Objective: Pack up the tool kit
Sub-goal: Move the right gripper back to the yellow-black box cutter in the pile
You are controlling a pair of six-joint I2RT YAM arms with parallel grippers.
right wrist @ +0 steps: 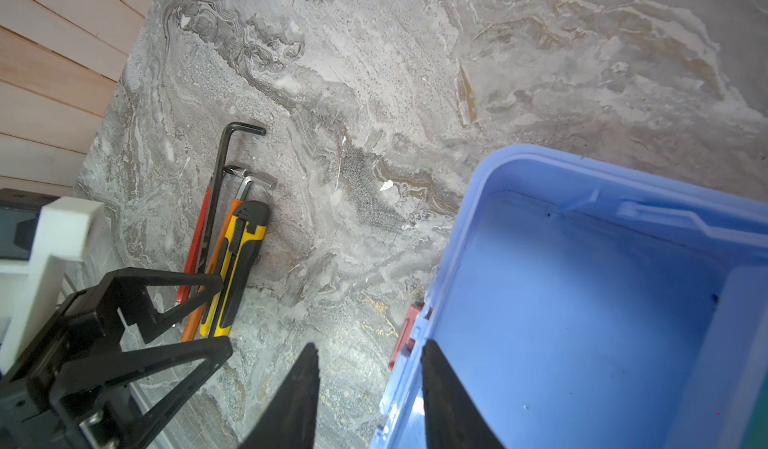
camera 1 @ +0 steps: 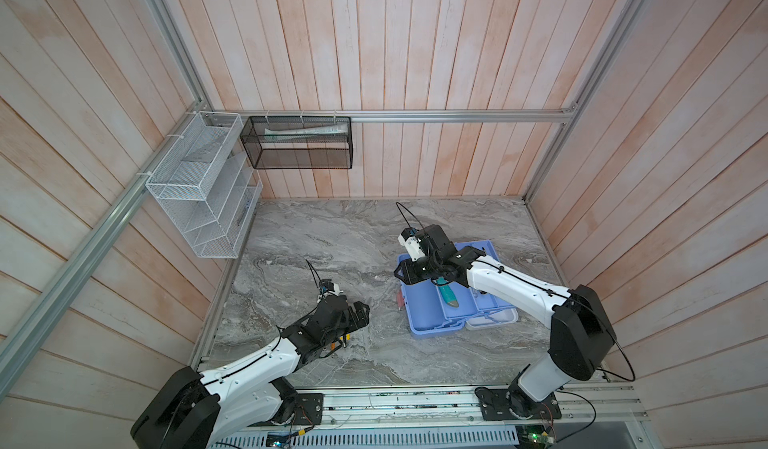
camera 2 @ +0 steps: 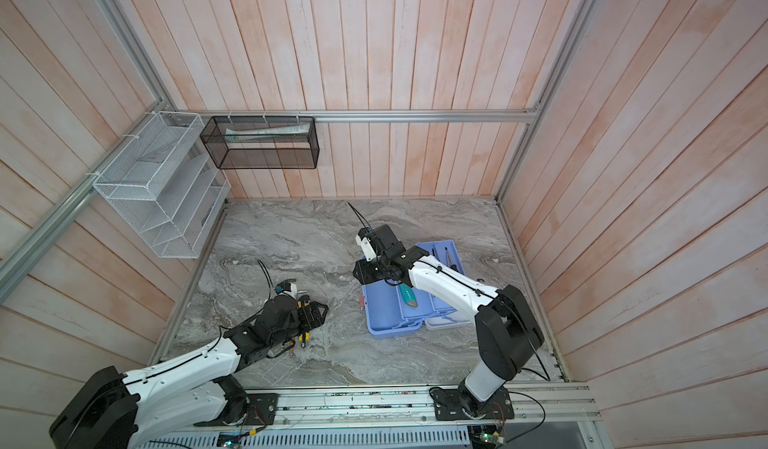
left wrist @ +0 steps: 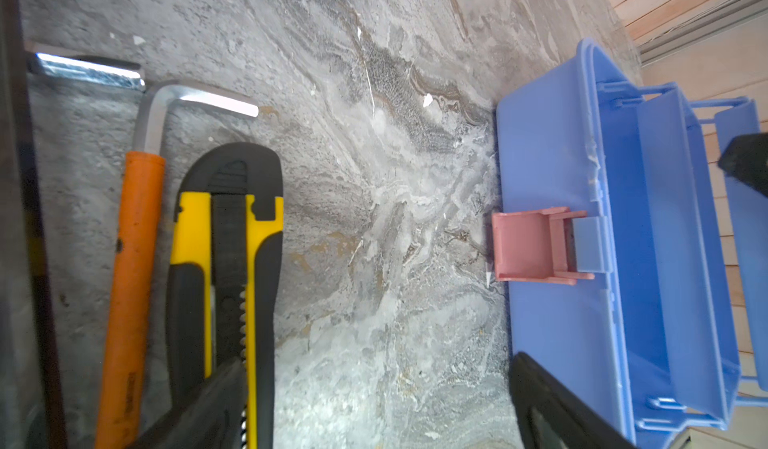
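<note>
You read the clock from the centre of the table (camera 1: 332,235), 12 at the far wall. Your toolbox (camera 1: 428,322) sat open at 3 o'clock. Its blue base was nearest the centre, its tray (camera 2: 436,243) swung out toward 3 o'clock, and its white lid (camera 1: 494,322) lay back toward 4 o'clock, with a strip of bare marble between the lid and the right table edge. A teal-handled tool (camera 1: 451,297) lay inside the box; the pink latch (left wrist: 528,245) hung on the wall facing 9 o'clock.

Your right gripper (right wrist: 370,345) hung at that wall's rim beside the latch, jaws partly apart — one finger outside the rim, one inside the base — with nothing clamped between them.

Your left gripper (left wrist: 378,359) stood at 7 o'clock, jaws spread wide and empty, low over a row of tools lying side by side: utility knife (left wrist: 228,260), orange-sleeved hex key (left wrist: 137,239), red-sleeved hex key (right wrist: 193,251), black hex key (right wrist: 222,164). One finger overlapped the knife's end in the left wrist view; whether it touched, you could not tell.

Bare marble ran between the knife and the latch wall, and across the far half from 10 to 2 o'clock. A white basket (camera 1: 199,201) and a black basket (camera 1: 299,143) hung on the walls above the 10 o'clock corner.
</note>
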